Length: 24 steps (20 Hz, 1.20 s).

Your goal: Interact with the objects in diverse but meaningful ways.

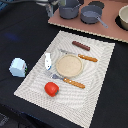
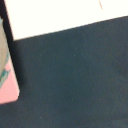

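Carton: a pale blue-white toy carton is seen on the dark surface (image 1: 20, 30), off the placemat, at the exterior view's left.
Placemat: a pale striped placemat (image 1: 97, 75) is laid at an angle across the middle of the surface.
Tomato: a red tomato (image 1: 51, 89) is found on the placemat's near part, just beside the fork's tines.
Fish: a small white toy fish (image 1: 48, 60) is set on the placemat, left of the plate and apart from it.
Fork: an orange-handled fork (image 1: 67, 80) is laid just below the plate, tines toward the exterior view's left.
Plate: a round tan plate (image 1: 68, 65) is placed at the middle of the placemat.
Knife: an orange-handled knife (image 1: 80, 55) is laid along the plate's far edge.
Sausage: a brown sausage (image 1: 81, 46) is laid on the placemat beyond the knife, well apart from the tomato.
Board: a pinkish board (image 1: 112, 31) is seen at the far right, carrying the pans.
Saucepan: a grey long-handled saucepan (image 1: 92, 16) is stood on the board, handle toward the exterior view's right; a second grey pot (image 1: 69, 10) is stood just beside it.
Bowl: a pale bowl (image 1: 123, 18) is cut off by the right edge.
Fingers: not shown in either view; whether they are released or clenched cannot be told. In the wrist view only dark surface, a white sheet (image 2: 60, 15) and a pink corner (image 2: 7, 87) are seen, blurred.
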Tool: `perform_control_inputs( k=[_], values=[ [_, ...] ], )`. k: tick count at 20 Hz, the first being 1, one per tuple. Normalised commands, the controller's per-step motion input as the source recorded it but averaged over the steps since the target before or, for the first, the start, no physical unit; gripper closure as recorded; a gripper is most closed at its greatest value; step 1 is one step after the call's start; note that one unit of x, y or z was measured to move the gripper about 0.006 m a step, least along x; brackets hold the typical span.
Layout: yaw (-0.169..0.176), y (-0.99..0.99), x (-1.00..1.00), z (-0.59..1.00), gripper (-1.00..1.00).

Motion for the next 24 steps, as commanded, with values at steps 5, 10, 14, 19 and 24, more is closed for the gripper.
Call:
perform_control_inputs(
  k=[5, 10, 14, 19, 24],
  values=[
    [-0.044, -0.75, 0.77, -0.08, -1.0],
    [-0.038, -0.71, 0.59, -0.16, -1.0],
    [-0.007, -0.79, 0.59, -0.09, -1.0],
    [0.0, -0.69, 0.4, -0.17, -1.0],
    [0.0, -0.63, 0.21, -0.2, -1.0]
  ],
)
